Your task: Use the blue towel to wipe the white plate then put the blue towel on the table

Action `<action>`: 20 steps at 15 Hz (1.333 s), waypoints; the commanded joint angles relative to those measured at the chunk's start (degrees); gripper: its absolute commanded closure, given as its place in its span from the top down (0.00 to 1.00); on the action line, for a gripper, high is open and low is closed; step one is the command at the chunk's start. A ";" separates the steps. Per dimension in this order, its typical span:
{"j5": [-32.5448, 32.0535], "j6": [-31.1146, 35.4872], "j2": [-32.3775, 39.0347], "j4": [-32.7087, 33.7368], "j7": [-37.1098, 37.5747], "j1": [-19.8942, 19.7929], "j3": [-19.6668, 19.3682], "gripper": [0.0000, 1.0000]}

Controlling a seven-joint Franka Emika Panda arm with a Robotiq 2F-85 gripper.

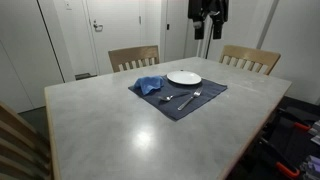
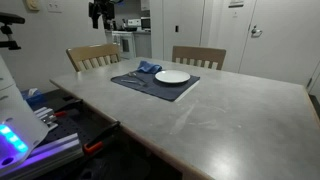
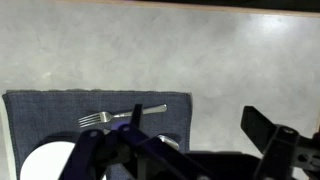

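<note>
The crumpled blue towel point(image 1: 149, 85) lies on a dark blue placemat point(image 1: 205, 100), just beside the white plate point(image 1: 184, 77); both show in both exterior views, the towel point(image 2: 149, 68) and the plate point(image 2: 172, 76). A fork point(image 1: 191, 99) lies on the mat in front of the plate. My gripper point(image 1: 206, 28) hangs high above the far side of the table, open and empty, well clear of the towel; it also shows in an exterior view point(image 2: 99, 14). In the wrist view the open fingers point(image 3: 198, 125) show with the mat point(image 3: 60, 105), the fork point(image 3: 120, 116) and an edge of the plate point(image 3: 45, 162). The towel is out of the wrist view.
The grey table point(image 1: 110, 130) has two wooden chairs at its far side point(image 1: 133, 57) point(image 1: 249, 58). A second utensil point(image 1: 168, 98) lies on the mat near the towel. Another chair back point(image 1: 18, 140) stands at the near corner. Doors and walls are behind.
</note>
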 commanded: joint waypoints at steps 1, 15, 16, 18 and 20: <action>-0.06 -0.07 0.01 0.05 0.03 0.23 -0.24 1.00; 0.18 0.23 1.10 0.66 -0.56 0.13 -0.51 1.00; 0.03 0.42 1.63 1.04 -0.72 0.11 -0.51 1.00; 0.02 0.89 2.94 2.02 -1.52 -0.05 -0.78 1.00; 0.03 1.03 4.37 3.52 -2.11 -0.30 -1.20 1.00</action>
